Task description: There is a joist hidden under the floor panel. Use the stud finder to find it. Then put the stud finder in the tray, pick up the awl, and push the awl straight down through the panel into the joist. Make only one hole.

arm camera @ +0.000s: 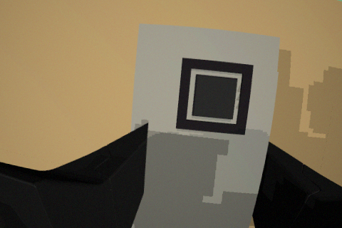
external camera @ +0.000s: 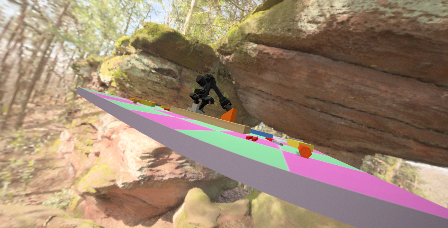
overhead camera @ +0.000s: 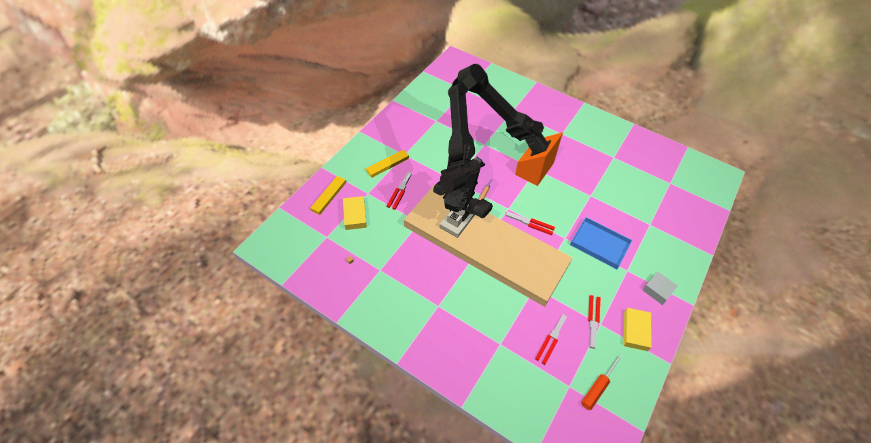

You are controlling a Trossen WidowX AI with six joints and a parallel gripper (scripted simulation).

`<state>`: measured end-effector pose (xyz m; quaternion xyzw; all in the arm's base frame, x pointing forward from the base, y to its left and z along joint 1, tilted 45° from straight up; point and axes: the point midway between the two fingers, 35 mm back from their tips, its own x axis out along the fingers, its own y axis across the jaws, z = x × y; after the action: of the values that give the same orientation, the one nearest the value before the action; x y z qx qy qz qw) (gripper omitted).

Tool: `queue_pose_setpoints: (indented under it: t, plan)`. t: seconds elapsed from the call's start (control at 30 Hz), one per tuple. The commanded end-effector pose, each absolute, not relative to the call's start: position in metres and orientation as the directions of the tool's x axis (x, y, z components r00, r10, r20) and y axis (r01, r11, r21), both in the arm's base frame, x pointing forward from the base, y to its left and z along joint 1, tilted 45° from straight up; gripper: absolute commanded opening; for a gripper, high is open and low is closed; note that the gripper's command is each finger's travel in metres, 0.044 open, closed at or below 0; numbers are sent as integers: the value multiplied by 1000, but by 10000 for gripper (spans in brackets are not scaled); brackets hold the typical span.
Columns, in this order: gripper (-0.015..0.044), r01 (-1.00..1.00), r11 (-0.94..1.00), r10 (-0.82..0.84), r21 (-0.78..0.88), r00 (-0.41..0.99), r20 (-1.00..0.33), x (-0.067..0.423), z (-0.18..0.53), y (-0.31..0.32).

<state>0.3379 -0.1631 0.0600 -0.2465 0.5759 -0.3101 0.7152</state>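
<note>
While you are sweeping for the hidden joist, your gripper is clamping the grey stud finder by its two long sides, and the finder is sitting on the tan floor panel close to its far-left end. In the wrist view its square indicator window is showing dark, which I am reading as no joist under this spot, though that is a judgement. You are doing well if you are keeping the finder's base flat against the wood; the exterior view suggests contact, but I cannot tell for sure. Most of the panel is lying to the right and nearer, so slide steadily along its length that way, slowly enough to catch any change in the window. Note the exact spot when it changes, since only one hole is allowed. Avoid tilting or pressing hard. The blue tray is waiting just beyond the panel's right end, and the awl is lying on the mat just behind the panel, partly hidden by your arm.
</note>
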Motion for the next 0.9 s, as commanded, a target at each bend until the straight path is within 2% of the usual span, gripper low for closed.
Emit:
queue_pose_setpoints:
  t: [0.0, 0.87]
  plan:
    - [0, 159, 687, -727, -709, 141, -672, 338, 50, -155]
    - [0, 159, 689, -725, -707, 141, -674, 348, 6, -112]
